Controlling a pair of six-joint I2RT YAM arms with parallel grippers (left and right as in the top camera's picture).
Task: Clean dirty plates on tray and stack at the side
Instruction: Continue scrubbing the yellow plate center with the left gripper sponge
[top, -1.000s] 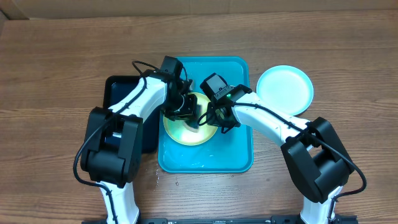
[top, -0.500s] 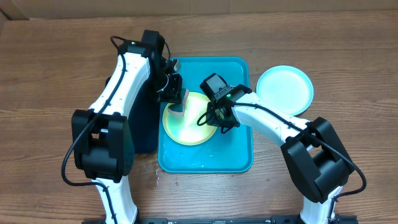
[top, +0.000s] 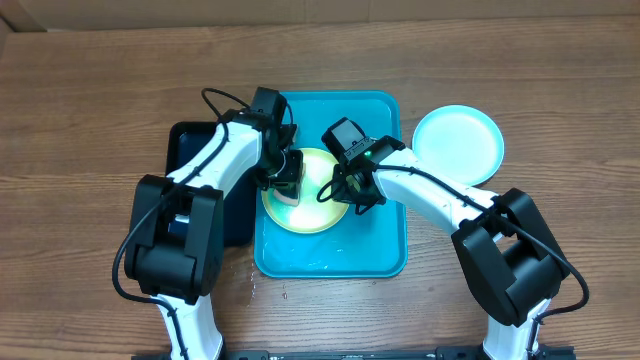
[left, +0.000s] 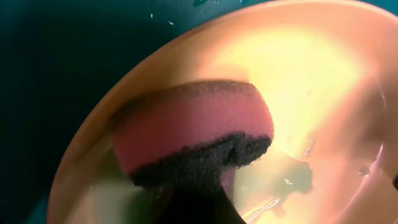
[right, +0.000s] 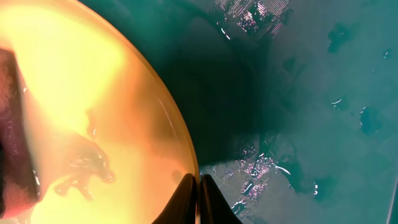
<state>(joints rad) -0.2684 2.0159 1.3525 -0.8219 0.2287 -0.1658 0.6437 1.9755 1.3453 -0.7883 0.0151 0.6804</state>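
Note:
A pale yellow-green plate (top: 312, 212) lies in the bright cyan-blue tray (top: 372, 242), left of its middle. My left gripper (top: 286, 178) is shut on a pink sponge with a dark scouring side (left: 193, 127) and presses it onto the plate's wet face (left: 311, 74). My right gripper (top: 346, 190) is shut on the plate's right rim (right: 198, 186), with one finger on each side of the edge. The plate fills the left of the right wrist view (right: 81, 93). A light cyan plate (top: 458, 143) lies on the table to the right of the tray. A second yellow-green plate is not visible.
A narrow black tray (top: 195, 150) lies against the blue tray's left side, under my left arm. The blue tray's floor is wet with droplets and blue smears (right: 311, 93). Bare wooden table (top: 560, 100) surrounds everything.
My left gripper had swung up and back to the tray's far left corner with the sponge; now it is down on the plate again. The right gripper and plate have not moved.

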